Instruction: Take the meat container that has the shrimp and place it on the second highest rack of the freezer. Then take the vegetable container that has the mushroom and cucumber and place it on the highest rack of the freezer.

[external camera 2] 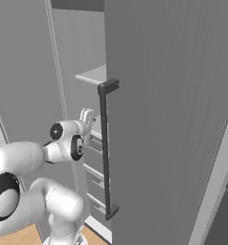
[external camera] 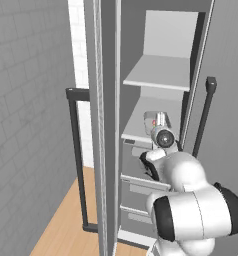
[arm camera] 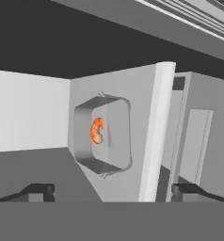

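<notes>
The meat container (arm camera: 103, 135), a shallow pale grey tray, rests on the second highest rack (arm camera: 128, 89) of the freezer (external camera: 156, 45). The curled orange shrimp (arm camera: 97, 130) lies inside it. My gripper (arm camera: 111, 193) is open just in front of the tray, and the fingertips (arm camera: 38, 192) stand wide apart, touching nothing. From the left base, the gripper (external camera: 160, 120) hovers over the lower rack (external camera: 141, 127) beside the tray (external camera: 151, 115). The highest rack (external camera: 158, 72) above it is bare. The vegetable container, mushroom and cucumber are out of view.
Grey drawers (external camera: 138, 170) sit below the racks. The open freezer door with its long black handle (external camera 2: 105, 148) stands close on the right of the gripper (external camera 2: 87, 117). Another door edge and its handle (external camera: 76, 150) stand on the left, over wooden floor (external camera: 66, 225).
</notes>
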